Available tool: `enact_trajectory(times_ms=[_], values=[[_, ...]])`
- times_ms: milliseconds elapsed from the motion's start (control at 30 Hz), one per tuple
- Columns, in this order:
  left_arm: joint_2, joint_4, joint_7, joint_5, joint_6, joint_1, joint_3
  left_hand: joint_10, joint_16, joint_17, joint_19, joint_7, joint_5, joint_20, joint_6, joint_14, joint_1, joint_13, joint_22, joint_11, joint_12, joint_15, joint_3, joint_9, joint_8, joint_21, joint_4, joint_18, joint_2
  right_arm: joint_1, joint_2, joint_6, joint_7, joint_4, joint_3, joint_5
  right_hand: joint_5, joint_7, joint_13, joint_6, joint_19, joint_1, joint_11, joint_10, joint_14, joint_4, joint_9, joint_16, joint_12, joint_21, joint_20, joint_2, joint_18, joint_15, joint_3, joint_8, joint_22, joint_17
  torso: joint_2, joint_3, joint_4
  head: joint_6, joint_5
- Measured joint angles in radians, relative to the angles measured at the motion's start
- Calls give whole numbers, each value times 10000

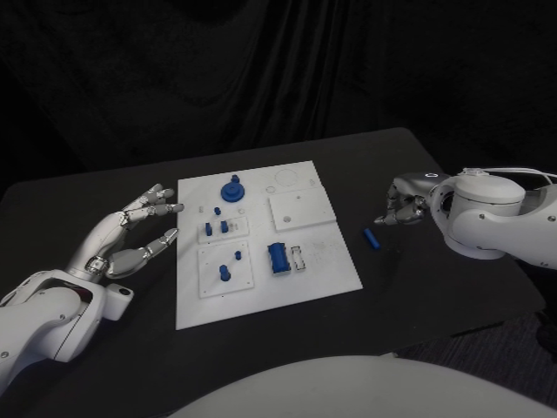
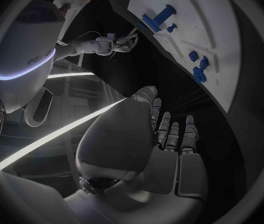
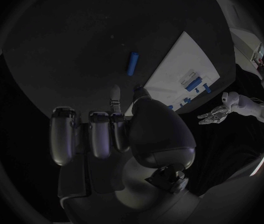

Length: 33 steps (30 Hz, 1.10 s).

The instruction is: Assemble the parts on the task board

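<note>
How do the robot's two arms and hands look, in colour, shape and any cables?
Both arms are smooth, rounded white shells. The left hand and right hand are silver metal, with segmented fingers and darker gaps between the segments. A thin white cable loops over the right arm near its wrist. In the wrist views each hand's thumb base is a bulging grey pad.
</note>
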Motion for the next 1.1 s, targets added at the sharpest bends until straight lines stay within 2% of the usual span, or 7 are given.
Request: enact_trajectory(times_ms=[167, 367, 600, 800, 1100], values=[[-14, -14, 2, 53, 59, 0, 0, 0, 0, 0, 22, 37, 0, 93, -36, 37, 0, -9, 0, 0, -42, 36, 0, -23, 0, 0, 0, 1, 0, -126, 93, -8, -22, -104, -3, -27, 0, 0, 0, 0, 0, 0, 36, -37, 0, 70, -22, 0, 0, 0, 0, 0, 0, 0, -70, -55, -1, 0, 9, -23, 24, 0, -16], [-32, -56, 3, 95, 136, 0, -3, -53, 39, 1, 109, 75, 52, 180, 1, 107, 50, -9, 68, 54, -42, 107, -28, -38, 0, 0, -28, -1, 50, -262, 235, -17, -34, -190, -1, -42, 0, 0, 0, 0, 0, -24, 36, -36, 0, 99, -31, 0, 0, 0, 0, -24, 0, 0, -99, -55, -2, 0, 24, -52, 16, 0, -3], [-25, -108, 4, 116, 231, 0, -3, -90, 80, 9, 162, 74, 52, 304, 1, 143, 89, -8, 109, 90, -41, 142, -56, -68, 0, 0, -56, 0, 89, -532, 480, -76, -22, -343, 2, -69, 0, 0, 0, 0, 0, -43, 36, -36, 0, 126, -20, 0, 0, 0, 0, -43, 0, 0, -126, -55, -2, 0, 17, -53, 17, 0, -29], [-41, -125, 6, 125, 306, 0, -2, -112, 80, 10, 202, 111, 52, 343, -36, 165, 89, -8, 227, 112, -41, 238, -85, -95, 0, 0, -85, 0, 89, -682, 695, -157, -11, -461, -3, -199, 0, 73, 0, -73, 0, -54, 36, -36, -34, 125, 49, 0, 0, -61, 0, -165, -1, 34, -181, -55, -3, 0, 6, -47, 16, 0, 77], [-56, -167, 7, 135, 404, 0, -1, -88, 193, 33, 519, 146, 52, 445, -70, 269, 129, -7, 744, 197, 103, 341, -125, -130, 0, 106, -125, -1, 129, -859, 838, -155, -21, -597, 1, -380, 0, 72, 0, -147, 0, -107, 36, -36, -34, 195, 168, 0, 0, -169, 0, -217, -1, 33, -251, 8, -4, 0, -7, -47, 3, 0, 129]])
